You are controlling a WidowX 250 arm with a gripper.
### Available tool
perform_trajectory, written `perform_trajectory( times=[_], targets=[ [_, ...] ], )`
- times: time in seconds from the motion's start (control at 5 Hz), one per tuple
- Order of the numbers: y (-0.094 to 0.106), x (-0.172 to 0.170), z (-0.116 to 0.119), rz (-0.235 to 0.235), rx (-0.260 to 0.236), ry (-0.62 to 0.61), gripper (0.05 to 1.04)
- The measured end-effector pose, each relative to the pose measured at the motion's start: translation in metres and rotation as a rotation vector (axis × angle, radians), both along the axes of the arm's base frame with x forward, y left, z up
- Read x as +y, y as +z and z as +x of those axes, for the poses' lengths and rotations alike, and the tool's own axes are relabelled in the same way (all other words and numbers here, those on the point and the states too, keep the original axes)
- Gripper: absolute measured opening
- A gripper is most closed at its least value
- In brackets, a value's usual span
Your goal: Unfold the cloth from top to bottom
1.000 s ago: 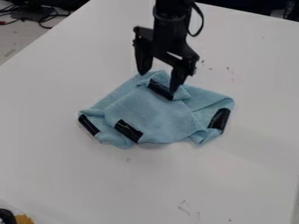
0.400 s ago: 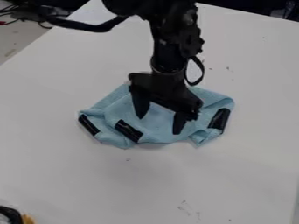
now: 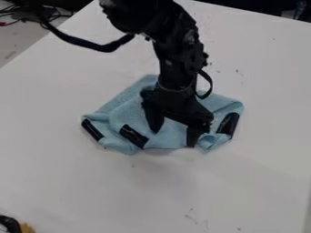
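While the black two-finger gripper [image 3: 174, 138] hangs down over it, the crumpled light-blue fabric cloth [image 3: 124, 113] lies on the white table [image 3: 72, 182], near the middle of your camera view. Note that the long axis of the cloth runs across the view from left to right, its right end set slightly higher than its left. You will find one narrow end pointing left and the other pointing right; a blunt corner points toward the top edge.

Three black strips are visible on the cloth. The left strip [image 3: 92, 129] and the centre strip [image 3: 133, 136] both slant from upper left to lower right. The right strip [image 3: 228, 124] stands steeper and leans the opposite way. Beside the right-hand finger, you can see a small curled fold [image 3: 208, 140] at the front edge.

Observe that the gripper's two fingers stand spread, with blue cloth visible between them. You cannot tell whether either tip presses on the fabric. The arm and gripper hide the upper middle of the cloth, so you cannot make out its folds there. At your lower left, a black and yellow object [image 3: 11, 224] is cut off by the edge.
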State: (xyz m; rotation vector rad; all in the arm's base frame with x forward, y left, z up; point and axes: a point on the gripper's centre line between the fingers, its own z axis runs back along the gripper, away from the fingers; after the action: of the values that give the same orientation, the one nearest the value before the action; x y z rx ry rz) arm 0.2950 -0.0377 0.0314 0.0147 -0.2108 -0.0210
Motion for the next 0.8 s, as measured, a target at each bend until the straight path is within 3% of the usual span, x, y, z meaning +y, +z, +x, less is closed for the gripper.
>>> perform_trajectory(
  times=[0.4,0.8],
  targets=[
    [-0.015,-0.002,-0.009,-0.037,0.021,0.0,0.95],
    [-0.024,0.003,-0.007,-0.052,0.034,-0.024,0.364]
  ],
)
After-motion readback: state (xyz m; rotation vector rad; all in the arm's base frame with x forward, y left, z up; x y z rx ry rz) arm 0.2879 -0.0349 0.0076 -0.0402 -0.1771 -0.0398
